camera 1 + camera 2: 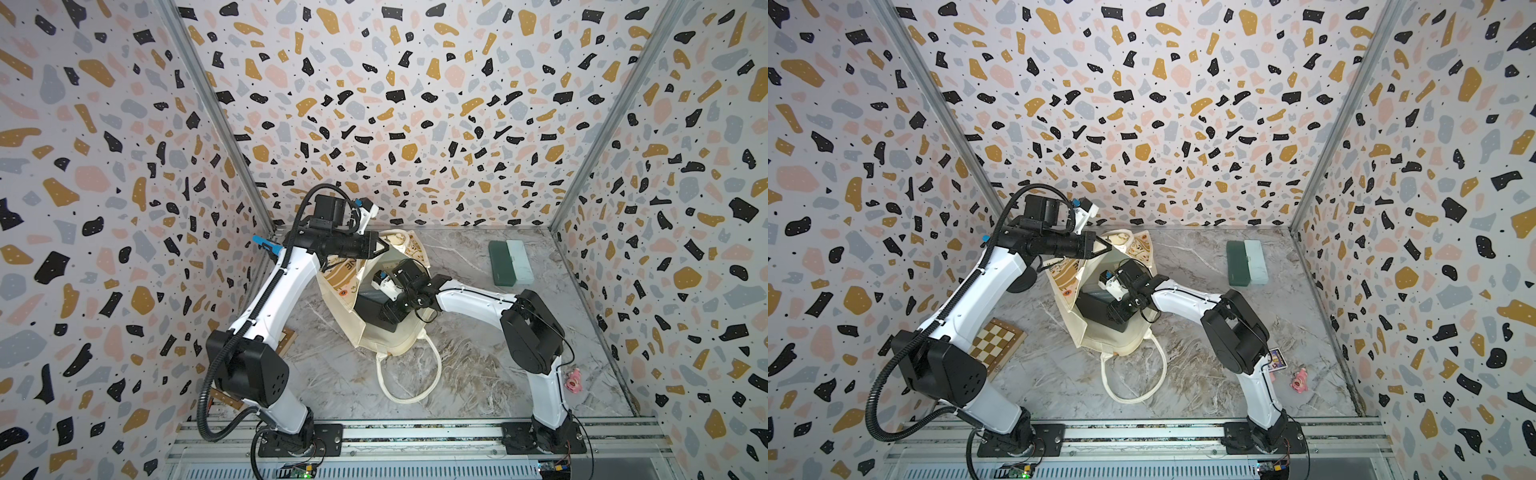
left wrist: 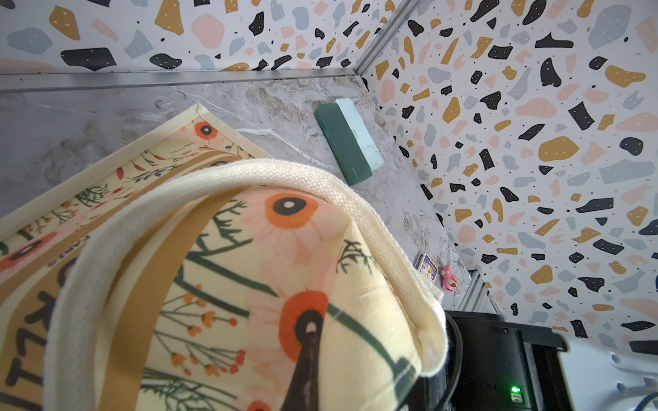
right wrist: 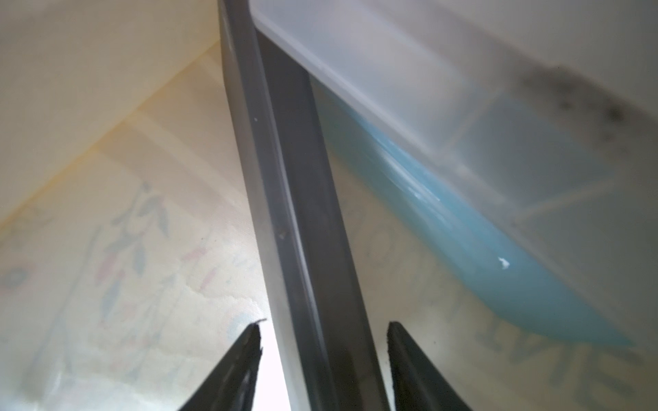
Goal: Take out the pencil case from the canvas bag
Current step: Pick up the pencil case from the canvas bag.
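1. Your left gripper (image 1: 380, 248): clamped on the canvas bag (image 1: 397, 343) rim, raised to hold its mouth open.
2. Your right gripper (image 3: 322, 325): inside the bag, jaws apart, straddling a grey edge.
3. Pencil case (image 3: 302, 213): probably that grey slab, lying inside the bag.

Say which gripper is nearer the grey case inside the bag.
Right. The right gripper has open jaws straddling the grey case inside the bag. The left gripper is up at its edge, shut on the bag.

Marble tabletop (image 1: 478, 374) — canvas bag (image 1: 390, 343), green box (image 1: 503, 262).
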Robot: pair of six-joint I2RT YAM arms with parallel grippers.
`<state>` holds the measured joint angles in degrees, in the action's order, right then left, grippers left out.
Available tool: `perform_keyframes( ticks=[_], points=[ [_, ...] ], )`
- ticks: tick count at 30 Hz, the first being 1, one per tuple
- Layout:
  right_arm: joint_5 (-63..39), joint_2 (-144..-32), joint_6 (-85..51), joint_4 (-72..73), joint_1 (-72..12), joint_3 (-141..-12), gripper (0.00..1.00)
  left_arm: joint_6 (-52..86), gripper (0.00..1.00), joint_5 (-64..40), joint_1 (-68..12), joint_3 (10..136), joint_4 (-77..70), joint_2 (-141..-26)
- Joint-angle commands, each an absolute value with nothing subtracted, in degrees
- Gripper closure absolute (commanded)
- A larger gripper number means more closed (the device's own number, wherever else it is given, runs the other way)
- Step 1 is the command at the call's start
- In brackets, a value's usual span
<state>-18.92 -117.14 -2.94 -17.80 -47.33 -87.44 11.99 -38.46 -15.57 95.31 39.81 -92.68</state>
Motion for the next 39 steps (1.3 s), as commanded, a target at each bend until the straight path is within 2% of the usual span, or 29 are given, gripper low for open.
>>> perform_keyframes(
  ticks=[1,5,15,19,31,39],
  points=[
    [-19.87,-114.61,-3.32,-17.65,-46.76,-86.89,0.47,12.30,1.00,-41.68,-15.84,97.94,36.18,-91.33],
    [-20.84,-115.44,-3.41,-17.39,-46.76,-87.03,0.51,12.33,1.00,-41.76,-15.81,98.00,36.21,-91.32],
    [-22.14,-118.82,-3.09,-18.41,-46.63,-89.65,0.44,12.18,1.00,-42.36,-15.80,98.00,36.04,-91.07],
    [-22.35,-119.57,-3.23,-18.53,-46.58,-90.12,0.44,12.04,1.00,-42.02,-15.81,97.91,36.12,-90.97],
    [-20.75,-115.97,-3.92,-17.19,-46.60,-88.00,0.66,11.95,1.00,-38.57,-15.66,98.22,37.22,-91.22],
    [-16.90,-110.83,-5.78,-17.02,-46.57,-85.07,0.74,14.02,1.00,-26.10,-15.30,98.39,39.02,-90.73]
  ],
)
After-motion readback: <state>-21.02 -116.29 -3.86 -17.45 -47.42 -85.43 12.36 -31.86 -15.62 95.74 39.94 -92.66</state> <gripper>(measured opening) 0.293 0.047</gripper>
